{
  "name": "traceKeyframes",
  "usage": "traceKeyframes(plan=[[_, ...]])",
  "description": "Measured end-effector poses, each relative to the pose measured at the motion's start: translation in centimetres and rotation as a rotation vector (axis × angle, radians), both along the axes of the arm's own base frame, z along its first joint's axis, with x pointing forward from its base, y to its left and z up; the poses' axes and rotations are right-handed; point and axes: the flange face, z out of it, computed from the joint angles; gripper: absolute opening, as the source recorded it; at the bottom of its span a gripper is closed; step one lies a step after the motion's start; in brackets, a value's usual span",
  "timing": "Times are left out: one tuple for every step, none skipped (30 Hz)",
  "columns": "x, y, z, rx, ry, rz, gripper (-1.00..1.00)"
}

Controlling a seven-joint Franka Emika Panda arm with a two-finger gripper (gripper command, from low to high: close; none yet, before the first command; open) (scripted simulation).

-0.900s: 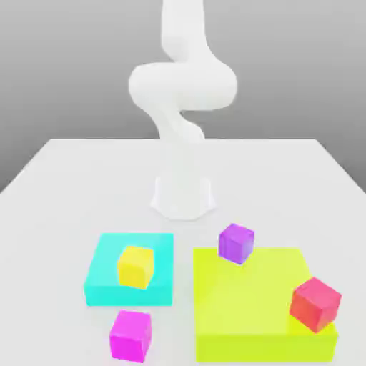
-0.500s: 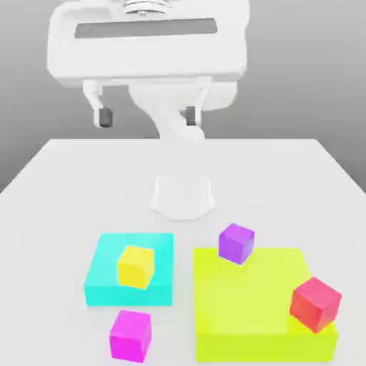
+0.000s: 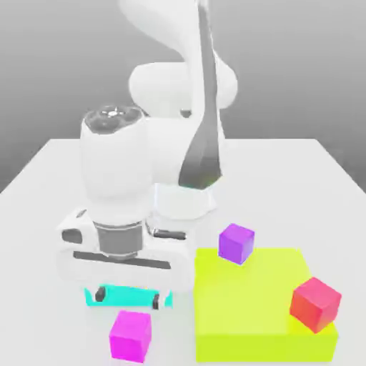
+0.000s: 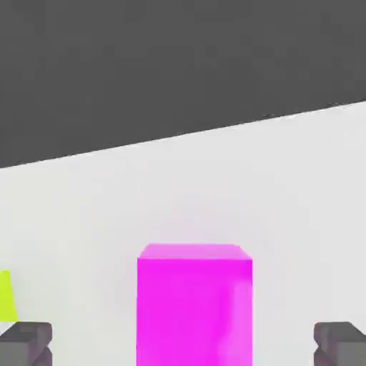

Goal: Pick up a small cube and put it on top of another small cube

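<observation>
The small magenta-pink cube (image 3: 131, 334) rests on the white table near the front, at the exterior view's left. My gripper (image 3: 128, 298) hovers just above and behind it, open, its dark fingertips (image 3: 156, 300) spread wide. In the hand view the pink cube (image 4: 194, 304) sits centred between the two fingertips (image 4: 25, 343) of the gripper (image 4: 183, 347), touching neither. The small red cube (image 3: 315, 304) stands on the near right corner of the lime platform (image 3: 250, 300).
A violet-purple cube (image 3: 236, 243) sits at the lime platform's far edge. A cyan platform (image 3: 129, 295) lies under my hand, mostly covered by it. The arm's white base (image 3: 184, 200) stands behind. A lime sliver (image 4: 6, 294) edges the hand view.
The hand has swung down from high above the table to just over the cyan platform, right behind the pink cube. No cube has moved. The fingers stay wide apart.
</observation>
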Motion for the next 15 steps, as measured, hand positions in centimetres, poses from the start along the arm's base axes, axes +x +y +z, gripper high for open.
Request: traceKeyframes(plan=[[0.0, 0.0, -1.3, 0.0, 0.002, -0.001, 0.0], [-0.1, 0.0, -2.5, -0.001, 0.004, -0.001, 0.0], [-0.2, 0.0, -3.7, 0.0, 0.004, -0.001, -1.0], [-0.2, 0.0, -3.7, 0.0, 0.004, -0.001, -1.0], [-0.2, 0.0, -3.7, 0.0, 0.004, -0.001, -1.0], [-0.2, 0.0, -3.7, 0.0, 0.004, -0.001, -1.0], [-0.2, 0.0, -3.7, 0.0, 0.004, -0.001, -1.0], [-0.2, 0.0, -3.7, 0.0, 0.004, -0.002, -1.0], [-0.2, 0.0, -4.3, 0.0, 0.004, -0.001, -1.0], [-0.2, 0.0, -4.0, 0.0, 0.004, -0.001, -1.0], [-0.1, 0.0, -3.2, 0.0, 0.004, -0.001, -1.0], [-0.1, 0.0, -2.2, 0.0, 0.004, -0.001, -1.0], [-0.1, 0.0, -1.0, 0.0, 0.004, -0.001, -1.0], [-0.1, 0.0, 0.1, 0.0, 0.004, -0.001, -1.0], [-0.1, 0.2, 1.3, 0.001, 0.004, 0.004, -1.0]])
